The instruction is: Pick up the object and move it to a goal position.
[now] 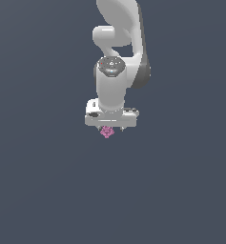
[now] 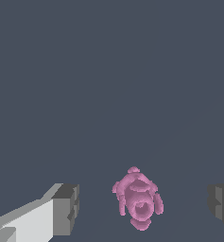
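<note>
Hand (image 2: 142, 205) spread wide, grasping nothing: in the wrist view both fingers (image 2: 66, 208) stand well apart from the object (image 2: 138, 202), with clear gaps on either side. One grey pad shows in full on its white finger; the other finger is cut by the frame edge. The object sits between the fingers, roughly midway, slightly farther from the cut-off one.

Object: small, pink-magenta, knobbly, irregular, with a rounded lump at one end. Much smaller than the hand.

Exterior view: arm (image 1: 115, 71) points straight down, hand (image 1: 110, 128) directly over the object (image 1: 107, 132). Only the object's lower part shows below the hand body; the fingertips are hard to make out there.

Surface is uniform dark blue-grey; cannot tell whether the object rests on it or is lifted.
</note>
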`<action>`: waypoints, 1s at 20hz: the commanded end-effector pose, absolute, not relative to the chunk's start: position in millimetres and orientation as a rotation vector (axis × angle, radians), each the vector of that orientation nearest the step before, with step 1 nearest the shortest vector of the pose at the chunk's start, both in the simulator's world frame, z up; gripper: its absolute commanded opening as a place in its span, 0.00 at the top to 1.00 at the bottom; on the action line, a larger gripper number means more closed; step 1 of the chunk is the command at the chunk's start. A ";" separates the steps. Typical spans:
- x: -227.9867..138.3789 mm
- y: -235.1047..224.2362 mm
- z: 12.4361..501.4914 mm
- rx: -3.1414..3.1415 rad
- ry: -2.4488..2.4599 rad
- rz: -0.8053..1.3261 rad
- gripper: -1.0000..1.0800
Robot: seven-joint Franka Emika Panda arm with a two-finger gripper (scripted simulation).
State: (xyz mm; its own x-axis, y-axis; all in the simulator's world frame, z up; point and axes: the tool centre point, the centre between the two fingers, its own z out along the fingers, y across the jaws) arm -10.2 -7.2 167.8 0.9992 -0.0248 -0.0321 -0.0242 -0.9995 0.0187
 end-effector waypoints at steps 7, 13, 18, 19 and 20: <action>-16.5 -15.7 168.7 3.115 -0.020 -0.081 0.04; -18.4 -18.1 169.0 3.112 -0.014 -0.089 0.04; -21.1 -18.4 164.7 3.113 -0.069 -0.085 0.04; -22.0 -18.5 163.3 3.114 -0.087 -0.084 0.04; -22.9 -18.5 161.7 3.114 -0.107 -0.082 0.04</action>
State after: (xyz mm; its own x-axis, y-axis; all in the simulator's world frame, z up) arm -21.6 -18.4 163.9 0.9972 -0.0528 -0.0531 -0.0514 -0.9983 0.0271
